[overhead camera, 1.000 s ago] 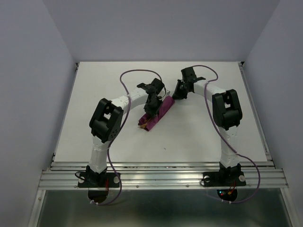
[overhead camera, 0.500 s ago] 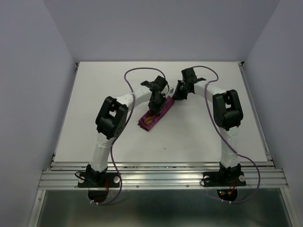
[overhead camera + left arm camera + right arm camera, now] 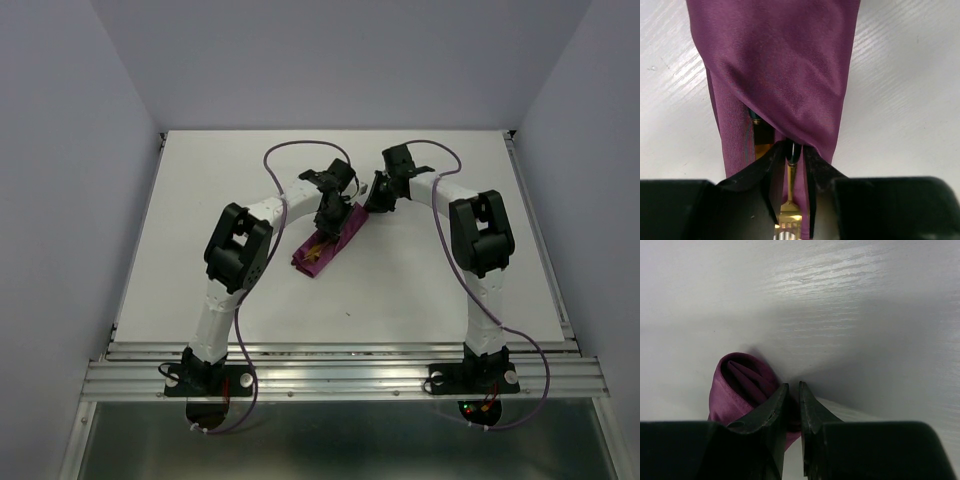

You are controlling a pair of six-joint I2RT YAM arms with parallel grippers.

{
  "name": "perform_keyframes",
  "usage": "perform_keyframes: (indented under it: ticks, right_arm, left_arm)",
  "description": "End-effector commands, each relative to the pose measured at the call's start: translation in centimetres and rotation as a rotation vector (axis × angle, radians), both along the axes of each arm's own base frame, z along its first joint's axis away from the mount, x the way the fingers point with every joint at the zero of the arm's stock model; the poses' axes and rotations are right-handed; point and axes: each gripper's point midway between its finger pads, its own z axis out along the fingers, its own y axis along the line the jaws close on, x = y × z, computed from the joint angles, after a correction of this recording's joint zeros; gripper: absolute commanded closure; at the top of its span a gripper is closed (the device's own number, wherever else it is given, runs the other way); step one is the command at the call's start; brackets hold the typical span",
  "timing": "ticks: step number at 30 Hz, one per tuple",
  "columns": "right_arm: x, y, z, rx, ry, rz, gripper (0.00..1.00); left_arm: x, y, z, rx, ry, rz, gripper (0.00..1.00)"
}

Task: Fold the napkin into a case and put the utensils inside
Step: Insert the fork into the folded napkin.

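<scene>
Utensils (image 3: 789, 182) mostly under case (image 3: 785, 65) folds.

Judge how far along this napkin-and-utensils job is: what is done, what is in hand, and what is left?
Done: the case is folded, and the knife lies tucked in its mouth. In hand: the left gripper is loose around the fork, with its black handle entering the case. The right gripper sits at the far end, but its grip is unclear. Left: push the fork in and let go.

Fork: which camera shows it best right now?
Left wrist: the fork sits inside the left pincer, gold neck and head close up, handle entering the case. Top external shows only a gold speck at the case's near end. Right wrist shows no fork, just the case's folded end.
</scene>
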Motion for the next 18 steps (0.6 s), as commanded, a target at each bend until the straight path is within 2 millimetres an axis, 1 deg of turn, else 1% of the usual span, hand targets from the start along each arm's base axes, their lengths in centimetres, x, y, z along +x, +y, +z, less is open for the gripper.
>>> perform_keyframes:
  ticks: [1,3,5,8,13,14,18]
  right_arm:
    - [-2.1,-0.1,-0.9,-0.032,0.056,0.017,0.8]
    - [-2.1,0.0,-0.9,-0.031,0.057,0.018,0.8]
    - [-2.3,0.3,-0.9,-0.033,0.058,0.027,0.8]
    - [-2.4,0.3,-0.9,-0.035,0.057,0.027,0.8]
    - [-2.4,0.3,-0.9,-0.035,0.057,0.025,0.8]
    - [-2.4,0.3,-0.8,-0.035,0.055,0.025,0.8]
    - [-2.3,0.3,-0.7,-0.032,0.053,0.025,0.8]
  left_arm:
    - [1.1,-0.5,2.6,-0.024,-0.075,0.012,0.67]
    - [0.9,-0.3,2.8,-0.021,-0.074,0.012,0.62]
    - [0.8,-0.2,3.2,-0.023,-0.076,0.012,0.61]
    - [0.5,-0.1,3.8,-0.026,-0.082,0.011,0.59]
    - [0.0,0.3,4.7,-0.036,-0.088,0.011,0.59]
    - [-0.4,0.6,4.4,-0.029,-0.079,0.01,0.59]
    - [-0.9,1.2,4.2,-0.02,-0.081,0.013,0.62]
